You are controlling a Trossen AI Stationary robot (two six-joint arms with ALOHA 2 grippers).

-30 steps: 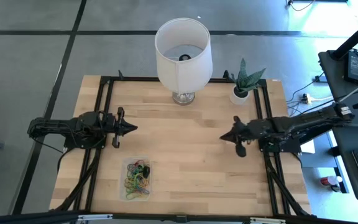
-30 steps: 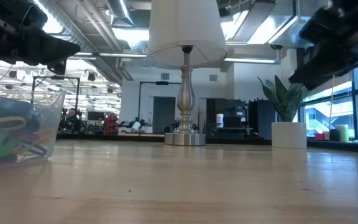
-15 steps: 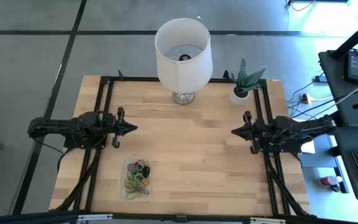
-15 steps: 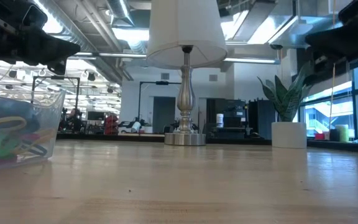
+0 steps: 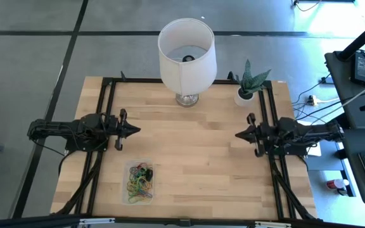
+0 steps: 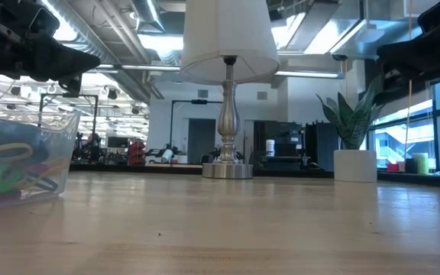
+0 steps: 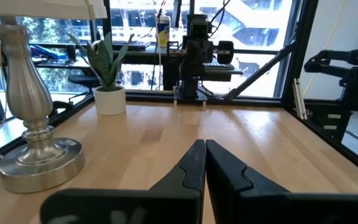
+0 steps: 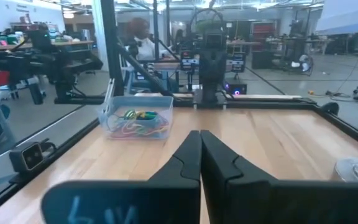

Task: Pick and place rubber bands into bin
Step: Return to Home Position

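Clear plastic, the bin (image 5: pixel 126 190) sits at the near left of the desk (image 5: pixel 195 158). The bands (image 5: pixel 139 182) lie tangled inside it in red, green, yellow and black, and I see none loose on the wood. They look light, soft and stretchy, and apt to snag on one another. I judge a pinch across a single strand at the pile's edge would lift one cleanly.

Farther in, my left end effector (image 5: pixel 136 130) hangs over the left side with its fingers pressed together, empty. My right end effector (image 5: pixel 238 134) faces it from the right edge, also closed on nothing. At the far side stand the lamp (image 5: pixel 186 50) and the plant (image 5: pixel 251 82).

Against a second ago, my right end effector has risen a little and shifted slightly toward the right edge. The left one and the bin are unmoved.
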